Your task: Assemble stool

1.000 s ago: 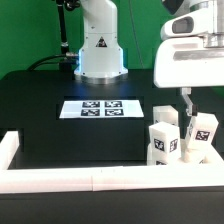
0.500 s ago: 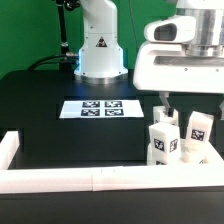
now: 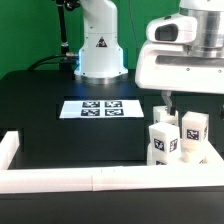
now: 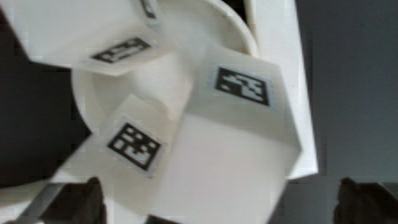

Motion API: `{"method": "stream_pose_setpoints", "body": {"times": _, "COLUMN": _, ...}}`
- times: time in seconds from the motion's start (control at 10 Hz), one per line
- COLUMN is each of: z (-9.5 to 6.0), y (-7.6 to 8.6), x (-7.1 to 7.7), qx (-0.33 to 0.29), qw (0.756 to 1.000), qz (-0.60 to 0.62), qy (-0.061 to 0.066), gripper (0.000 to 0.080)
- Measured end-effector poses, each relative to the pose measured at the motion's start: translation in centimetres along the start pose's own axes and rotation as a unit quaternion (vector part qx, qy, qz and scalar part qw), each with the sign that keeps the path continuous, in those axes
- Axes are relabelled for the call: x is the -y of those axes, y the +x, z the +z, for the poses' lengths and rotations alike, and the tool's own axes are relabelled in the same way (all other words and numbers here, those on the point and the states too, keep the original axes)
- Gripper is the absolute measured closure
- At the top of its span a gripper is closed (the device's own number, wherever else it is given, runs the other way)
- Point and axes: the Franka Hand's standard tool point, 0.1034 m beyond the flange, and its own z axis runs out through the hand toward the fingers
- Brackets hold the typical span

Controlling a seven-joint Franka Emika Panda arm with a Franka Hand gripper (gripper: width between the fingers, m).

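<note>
Three chunky white stool legs with black-and-white tags stand close together at the exterior view's right, by the front rail: one point(image 3: 163, 141), one point(image 3: 192, 130), and a third mostly hidden behind them. My gripper point(image 3: 176, 103) hangs just above them, with one dark finger point(image 3: 165, 100) showing. In the wrist view the gripper point(image 4: 214, 205) is open. Its dark fingertips point(image 4: 54, 206) stand wide apart on either side of a tagged leg point(image 4: 196, 140), not touching it. A second leg point(image 4: 107, 45) lies beyond. A curved white rim point(image 4: 240, 30), probably the seat disc, shows behind the legs.
The marker board point(image 3: 103, 108) lies flat mid-table in front of the robot base point(image 3: 100, 45). A long white border rail point(image 3: 90, 178) runs along the front edge, with a raised end point(image 3: 8, 148) at the exterior view's left.
My gripper moved toward the exterior view's left, from beside the legs to above them, then held almost still. The rightmost leg now appears slightly further left.
</note>
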Motion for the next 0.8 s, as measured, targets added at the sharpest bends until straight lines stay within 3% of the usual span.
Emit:
{"method": "stream_pose_setpoints", "body": {"times": 0.4, "z": 1.4, "y": 0.3, "x": 1.6, "qx": -0.031, "qw": 0.999, "qz": 0.027, "qy": 0.011, "gripper": 0.0151}}
{"method": "stream_pose_setpoints", "body": {"times": 0.8, "z": 1.6, "y": 0.4, "x": 1.2, "qx": -0.034, "qw": 0.999, "qz": 0.028, "qy": 0.011, "gripper": 0.0151}}
